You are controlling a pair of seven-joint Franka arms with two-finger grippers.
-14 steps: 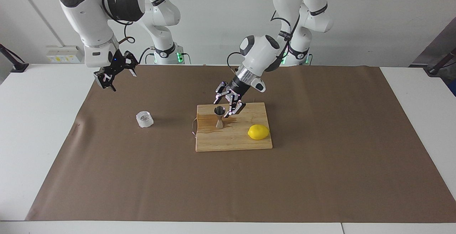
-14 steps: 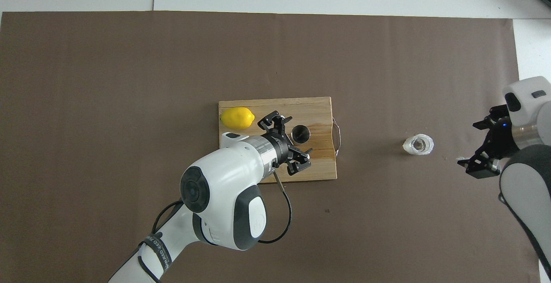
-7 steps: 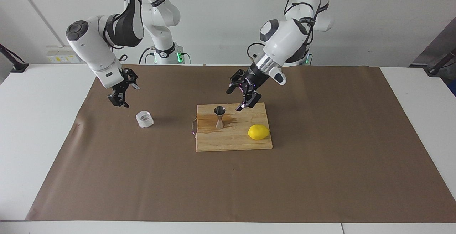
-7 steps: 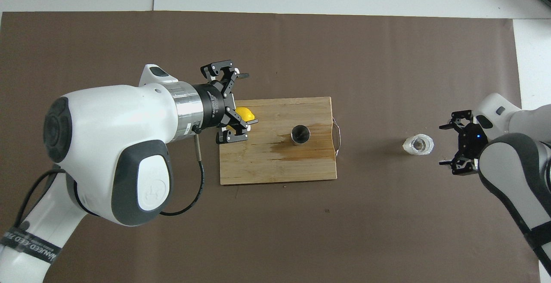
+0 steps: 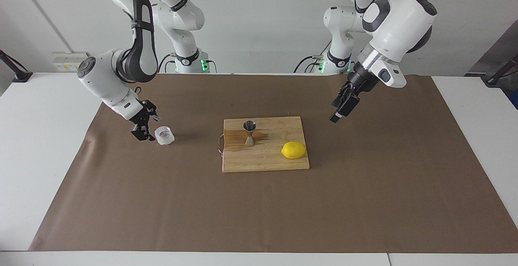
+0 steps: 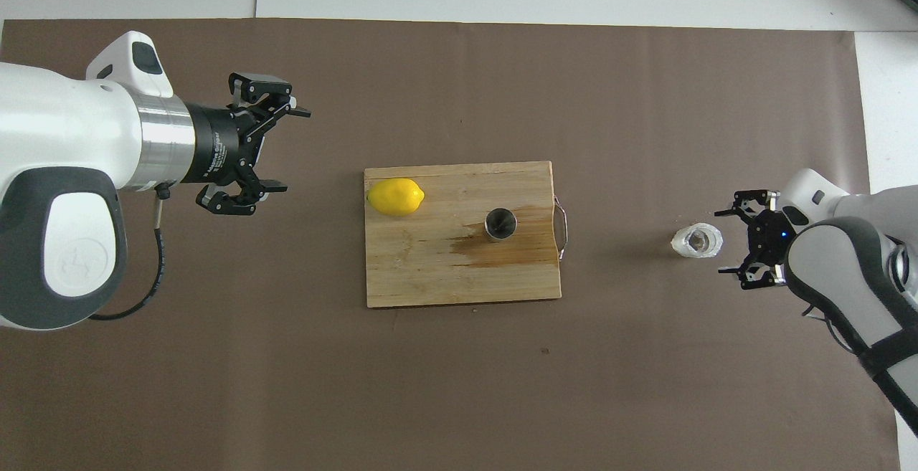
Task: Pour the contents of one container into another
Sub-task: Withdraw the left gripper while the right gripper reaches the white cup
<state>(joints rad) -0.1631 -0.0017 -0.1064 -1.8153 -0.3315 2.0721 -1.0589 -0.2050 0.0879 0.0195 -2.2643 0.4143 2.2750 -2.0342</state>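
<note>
Clear faceted cup (image 5: 164, 135) stands on the brown mat (image 5: 259, 217) toward the right arm's end. Right gripper (image 5: 144, 127), jaws open, sits low just beside it, not gripping. Steel jigger (image 5: 249, 133) stands upright on the wooden cutting board (image 5: 265, 162) beside a lemon (image 5: 293, 150). Left gripper (image 6: 278, 147), open and empty, hangs over bare mat, well apart.

One clear faceted cup (image 5: 164, 135) stands on the mat. One steel jigger (image 5: 249, 133) and one lemon (image 5: 293, 150) sit on one wooden cutting board (image 5: 263, 160), which has one wire handle (image 6: 563, 227). One brown mat (image 5: 259, 217) covers the white worktop (image 5: 40, 136). Two robot arms reach in, each with one claw: the left claw (image 5: 343, 107) and the right claw (image 5: 144, 126). That makes two containers, one fruit, one board.
</note>
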